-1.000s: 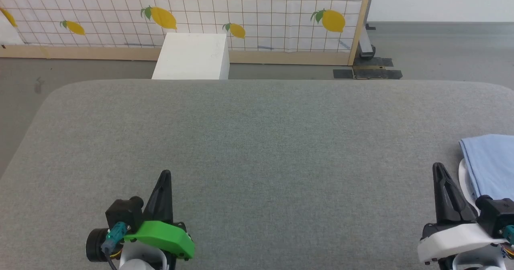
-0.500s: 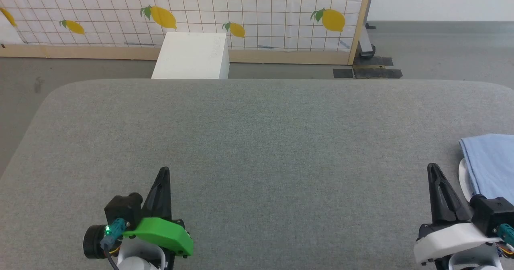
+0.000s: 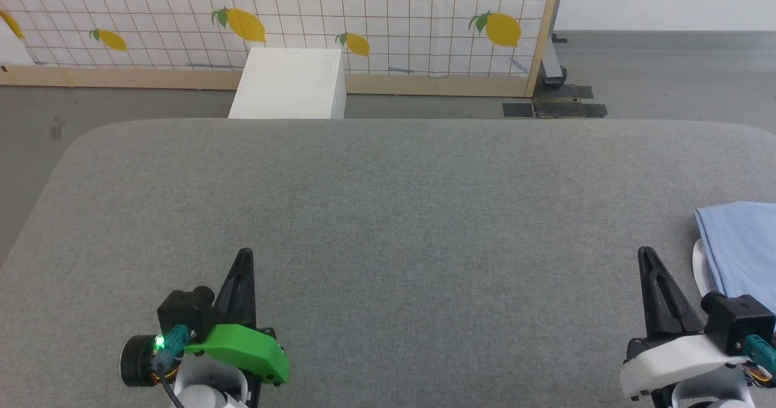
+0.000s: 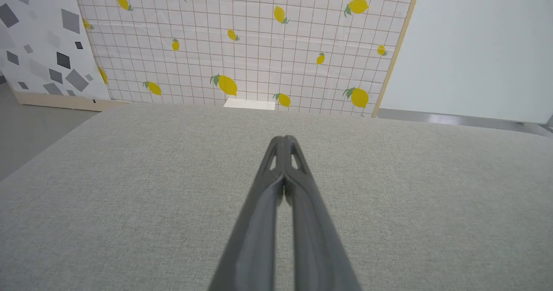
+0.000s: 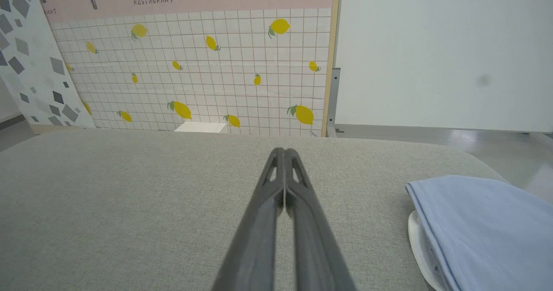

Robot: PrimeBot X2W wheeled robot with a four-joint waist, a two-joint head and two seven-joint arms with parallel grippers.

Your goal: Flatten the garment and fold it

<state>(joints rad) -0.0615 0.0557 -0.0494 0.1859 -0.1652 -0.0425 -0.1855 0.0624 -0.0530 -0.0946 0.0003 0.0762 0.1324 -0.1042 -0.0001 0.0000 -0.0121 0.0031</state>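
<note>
Left gripper [image 3: 244,257]: fingers were pressed together on nothing, well above the near left of the grey padded surface [image 3: 388,202].
Right gripper [image 3: 646,257]: fingers were likewise pressed together and empty, at the near right, just beside the garment [image 3: 736,244], with the fingertips clear of it.
Garment: the light-blue cloth lay on the surface's right side, doubled over, and ran out past the head view's right border.
White section [image 3: 699,268]: it showed from under the garment's left edge.
Behind: a white box [image 3: 291,83] stood before a lemon-print screen [image 3: 364,14].
</note>
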